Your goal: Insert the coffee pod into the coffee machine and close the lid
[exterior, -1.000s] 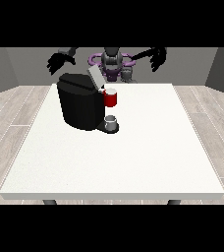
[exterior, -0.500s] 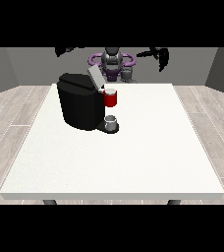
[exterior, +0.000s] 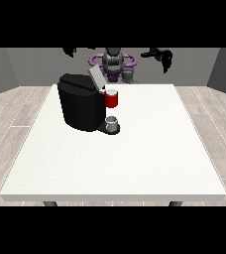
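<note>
Standing left of centre on the white table [exterior: 135,163], the black coffee machine [exterior: 83,106] was seen with its lid [exterior: 95,77] raised, a red thing at the machine [exterior: 112,99] above a grey thing [exterior: 112,121], perhaps the pod. Both hands, at the view's right [exterior: 164,57] and left [exterior: 70,50], were held high; their fingers could not be told

One coffee machine [exterior: 80,106], two robot hands [exterior: 165,57].

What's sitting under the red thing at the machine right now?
A small grey thing stands on the coffee machine base, right below the red thing. Whether it is the pod cannot be told.
</note>
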{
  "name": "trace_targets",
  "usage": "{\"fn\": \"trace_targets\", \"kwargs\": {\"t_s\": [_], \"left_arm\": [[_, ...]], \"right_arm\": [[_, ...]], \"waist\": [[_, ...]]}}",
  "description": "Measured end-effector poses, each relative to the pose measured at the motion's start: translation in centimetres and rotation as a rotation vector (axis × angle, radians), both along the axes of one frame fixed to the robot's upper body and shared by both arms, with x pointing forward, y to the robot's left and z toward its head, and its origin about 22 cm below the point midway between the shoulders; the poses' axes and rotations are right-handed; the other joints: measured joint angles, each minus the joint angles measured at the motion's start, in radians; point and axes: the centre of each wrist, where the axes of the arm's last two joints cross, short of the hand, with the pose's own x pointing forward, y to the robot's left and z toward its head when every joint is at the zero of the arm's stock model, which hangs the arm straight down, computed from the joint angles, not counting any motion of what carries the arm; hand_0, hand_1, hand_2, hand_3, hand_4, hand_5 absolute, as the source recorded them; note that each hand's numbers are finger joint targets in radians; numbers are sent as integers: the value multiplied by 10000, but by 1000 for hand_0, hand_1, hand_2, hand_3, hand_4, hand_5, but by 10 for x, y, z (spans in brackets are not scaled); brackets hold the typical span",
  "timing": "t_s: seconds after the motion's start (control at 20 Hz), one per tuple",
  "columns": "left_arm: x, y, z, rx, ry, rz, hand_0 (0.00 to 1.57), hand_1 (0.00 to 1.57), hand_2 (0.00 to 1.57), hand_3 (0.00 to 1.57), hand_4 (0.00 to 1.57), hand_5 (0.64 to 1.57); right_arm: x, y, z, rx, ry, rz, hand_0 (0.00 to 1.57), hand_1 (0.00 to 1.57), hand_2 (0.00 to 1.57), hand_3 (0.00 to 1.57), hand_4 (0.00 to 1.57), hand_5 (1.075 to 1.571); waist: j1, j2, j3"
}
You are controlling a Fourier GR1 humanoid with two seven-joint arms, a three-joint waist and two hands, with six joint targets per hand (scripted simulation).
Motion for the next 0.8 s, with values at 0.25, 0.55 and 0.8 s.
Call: {"fn": "trace_targets", "kwargs": {"t_s": [0.25,0.55,0.8], "left_arm": [[-15,4,4,-158,-147,125,0,0,0,0,0,1571],[-23,1,21,-393,-480,179,0,0,0,0,0,1571],[-32,4,30,-379,-1035,483,0,0,0,0,0,1571]], "right_arm": [[6,13,2,-100,-52,433,0,0,0,0,0,1571],[26,11,7,189,-165,393,0,0,0,0,0,1571],[41,6,14,330,-274,558,0,0,0,0,0,1571]], "waist": [[38,267,1],[317,947,2],[159,1601,2]]}}
